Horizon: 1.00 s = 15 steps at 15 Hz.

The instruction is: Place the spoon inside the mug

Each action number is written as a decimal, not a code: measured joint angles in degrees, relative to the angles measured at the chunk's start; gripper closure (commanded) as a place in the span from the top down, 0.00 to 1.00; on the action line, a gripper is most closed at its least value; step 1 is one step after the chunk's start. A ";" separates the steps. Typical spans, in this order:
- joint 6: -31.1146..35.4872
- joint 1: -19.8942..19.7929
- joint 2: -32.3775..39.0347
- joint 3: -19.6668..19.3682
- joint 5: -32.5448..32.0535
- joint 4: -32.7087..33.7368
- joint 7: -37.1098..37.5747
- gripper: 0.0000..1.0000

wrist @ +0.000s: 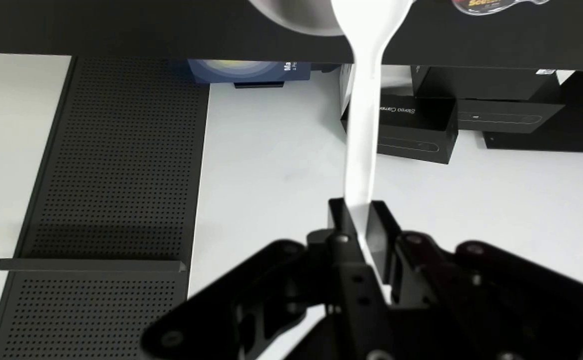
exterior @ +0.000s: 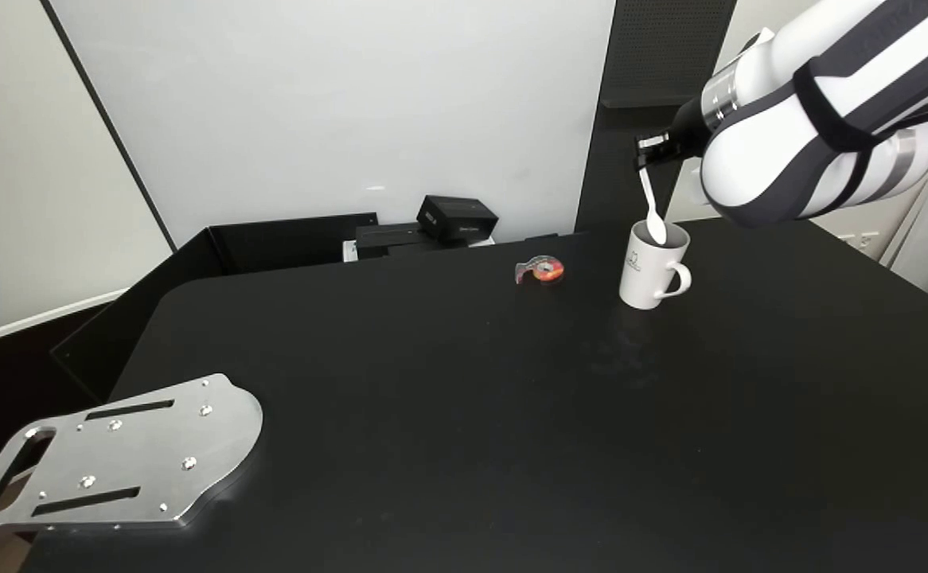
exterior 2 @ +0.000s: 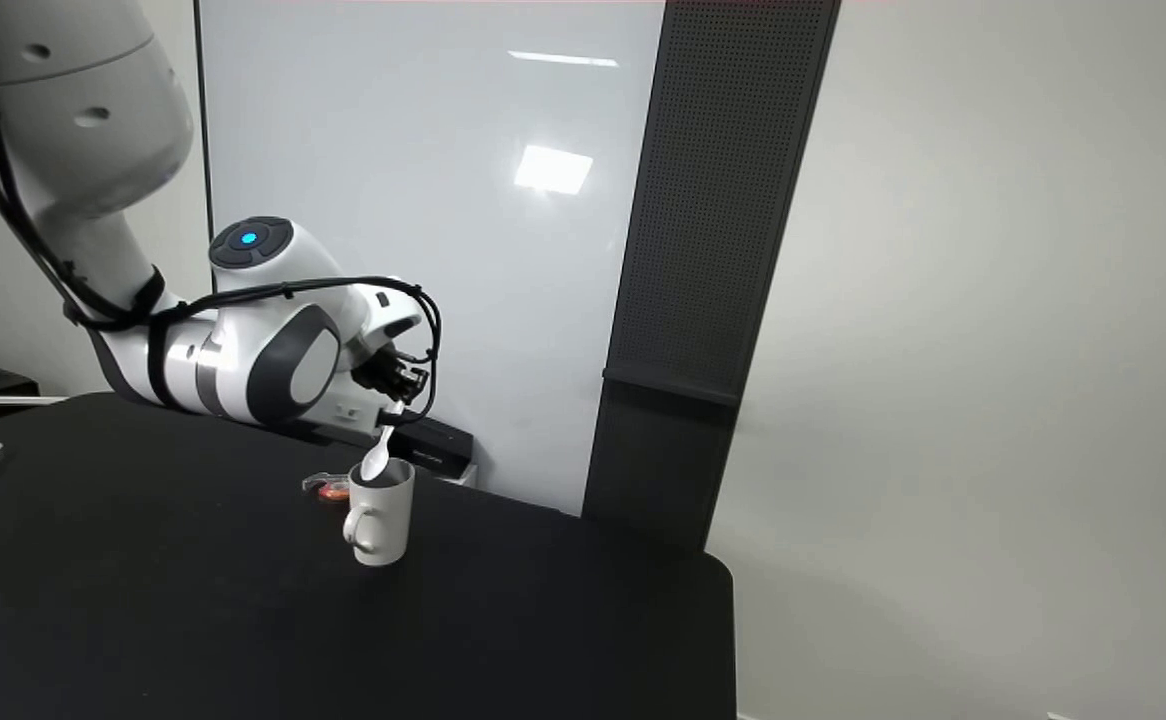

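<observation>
The white spoon [exterior: 649, 195] hangs bowl-down from my gripper [exterior: 641, 157], slightly tilted. It also shows in an exterior view [exterior 2: 379, 455] and in the wrist view [wrist: 363, 125]. My gripper's fingers [wrist: 359, 207] are shut on the end of its handle. The white mug [exterior: 644, 269] stands upright on the dark table below the gripper. It shows too in an exterior view [exterior 2: 383, 515], and part of its rim in the wrist view [wrist: 304, 17]. The spoon's bowl overlaps the mug's mouth in both exterior views. I cannot tell how far the bowl dips below the rim.
A red tape dispenser [exterior: 543, 269] lies beside the mug. Black boxes [exterior: 456, 218] stand behind the table's back edge. A grey metal plate [exterior: 146, 454] lies at the table's far end from the mug. A white board [exterior: 337, 103] stands behind.
</observation>
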 measured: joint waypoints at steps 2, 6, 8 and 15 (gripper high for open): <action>-0.04 0.00 0.00 -0.02 0.25 -0.03 -0.03 0.03; -0.16 0.00 0.08 -0.33 1.11 -0.11 -0.10 0.03; -0.17 -0.01 0.22 -0.48 1.80 -0.32 -0.10 0.03; -0.61 -0.02 0.65 -0.55 2.99 -0.37 -0.09 0.03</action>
